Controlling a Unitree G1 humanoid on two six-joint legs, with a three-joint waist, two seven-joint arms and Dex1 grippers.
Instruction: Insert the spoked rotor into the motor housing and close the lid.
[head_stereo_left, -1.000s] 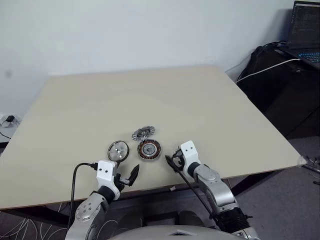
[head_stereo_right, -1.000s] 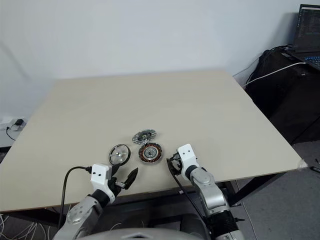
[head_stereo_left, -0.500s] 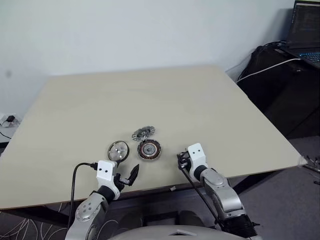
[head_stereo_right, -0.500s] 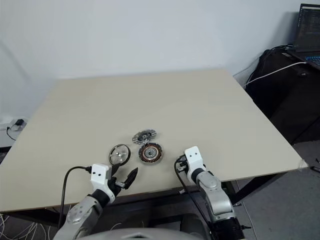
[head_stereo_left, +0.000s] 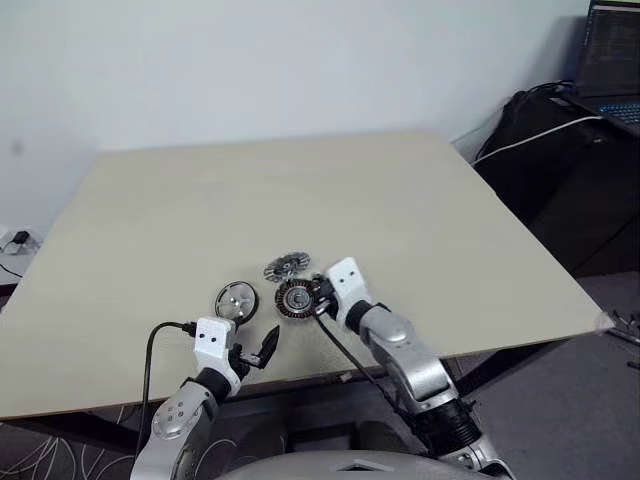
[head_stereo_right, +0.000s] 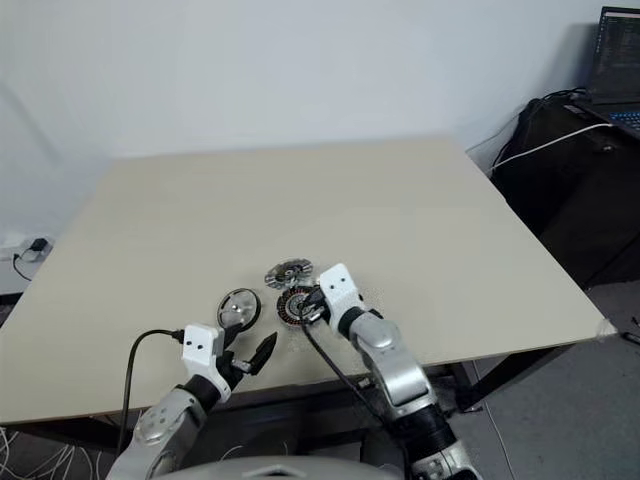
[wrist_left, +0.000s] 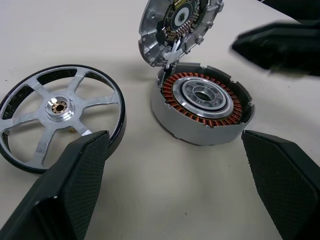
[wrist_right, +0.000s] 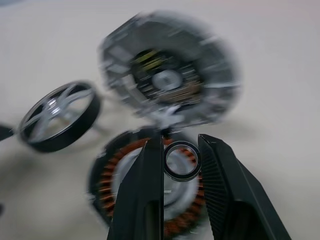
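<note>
table (head_stereo_left: 420, 220): pale top, carrying all three motor parts in a cluster near its front edge.
right gripper (wrist_right: 181, 150): a second ago it sat at the table's front edge off to the right of the parts; it has since swung left and up and now hangs right over the motor housing. its fingers pinch a small dark ring (wrist_right: 182, 161) (a loose part, not the rotor).
left gripper (head_stereo_left: 252, 350): unchanged, parked near the front edge just short of the parts, fingers spread wide with nothing between them.
spoked rotor (wrist_left: 59, 115): flat on the table to the left of the housing, near it but apart, untouched.
motor housing (wrist_left: 202, 107): on the table at the middle of the cluster, copper windings up, centre open.
hinged lid (wrist_left: 177, 25): the round silver part with a dark inner face stands tilted up at the housing's far rim, apparently joined there; open, not closed.
meaning for the task: the ring looks headed for the housing's centre, likely a seating step ahead of the rotor. rotor insertion and lid closing are both not yet done; early in the job.
</note>
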